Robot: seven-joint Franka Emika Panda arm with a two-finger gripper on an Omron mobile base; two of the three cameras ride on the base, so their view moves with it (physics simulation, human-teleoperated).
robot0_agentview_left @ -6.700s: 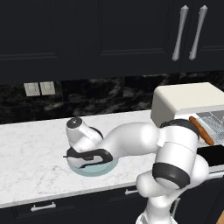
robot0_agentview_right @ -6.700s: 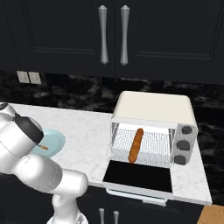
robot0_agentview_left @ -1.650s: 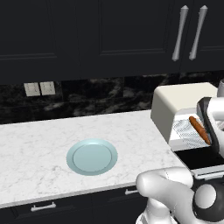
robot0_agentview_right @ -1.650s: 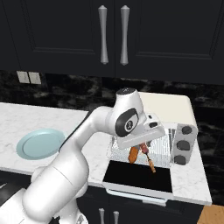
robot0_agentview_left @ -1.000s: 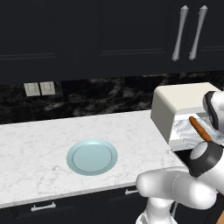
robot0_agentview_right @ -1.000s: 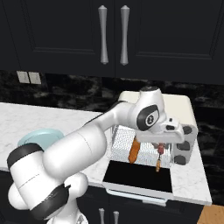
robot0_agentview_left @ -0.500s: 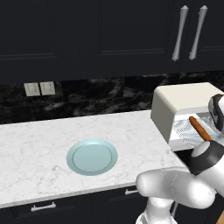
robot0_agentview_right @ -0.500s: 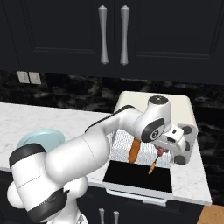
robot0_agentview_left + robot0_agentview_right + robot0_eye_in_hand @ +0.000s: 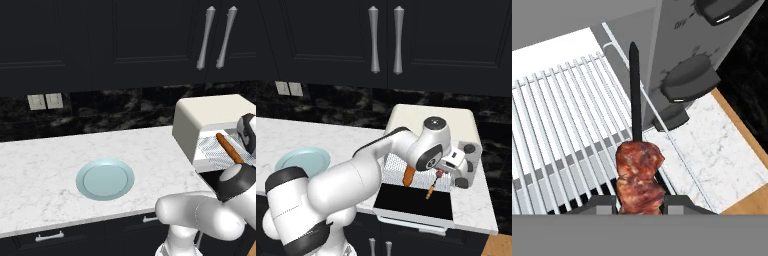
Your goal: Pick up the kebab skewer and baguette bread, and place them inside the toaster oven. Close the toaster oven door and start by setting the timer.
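Observation:
My gripper [image 9: 640, 204] is shut on the kebab skewer [image 9: 639, 175], whose meat chunks sit between the fingertips and whose dark stick points over the wire rack [image 9: 562, 125]. In the right base view the kebab skewer [image 9: 432, 189] hangs from the gripper [image 9: 440, 175] above the open toaster oven door [image 9: 413, 202], near the rack's right side. The baguette bread [image 9: 409, 175] lies on the rack inside the cream toaster oven [image 9: 431, 120]. The left base view shows the baguette bread [image 9: 229, 147] in the toaster oven [image 9: 210, 117].
A light blue plate [image 9: 105, 179] sits bare on the marble counter [image 9: 40, 175], left of the oven. The oven's dark knobs [image 9: 692, 80] stand just right of the skewer. Black cabinets with silver handles [image 9: 385, 40] hang above.
The arm has swung from the plate to the oven front with the skewer in its grip. Over the last second the hand edged slightly down and the skewer sank a little.

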